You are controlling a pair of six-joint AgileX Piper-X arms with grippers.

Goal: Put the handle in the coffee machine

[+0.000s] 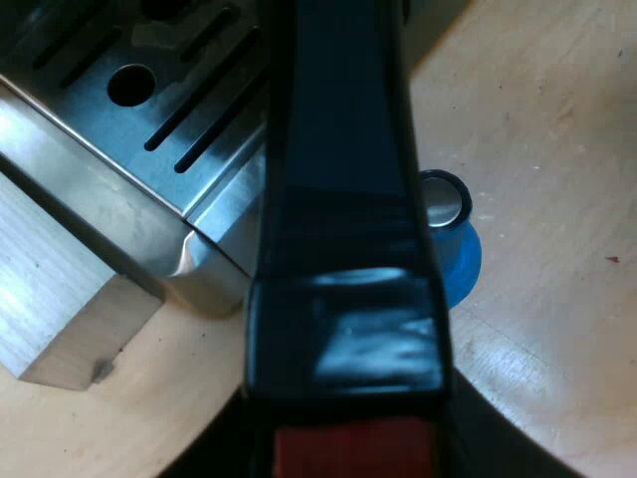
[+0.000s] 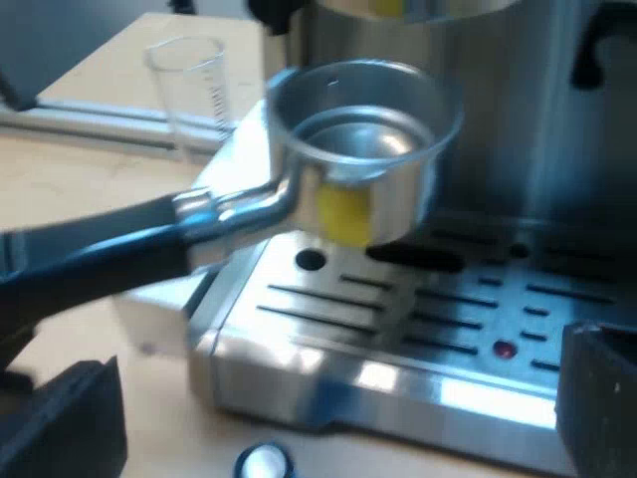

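Steel and boxy, the espresso machine [image 2: 518, 149] stands ahead of my right gripper [image 2: 328, 418], whose black fingers [image 2: 60, 423] are wide apart on nothing. Between them and the machine hangs the round-basketed metal holder [image 2: 353, 129], over the slotted drip tray [image 2: 418, 319]. Its dark, red-tipped handle [image 1: 338, 199] looks clamped in my left gripper [image 1: 343, 398]. I judge it stiff, basket-heavy and glossy, so the grip belongs on the handle. Beyond the fingers stands a clear measuring glass [image 2: 189, 85]; beneath them lies a small blue tamper [image 1: 463, 254]
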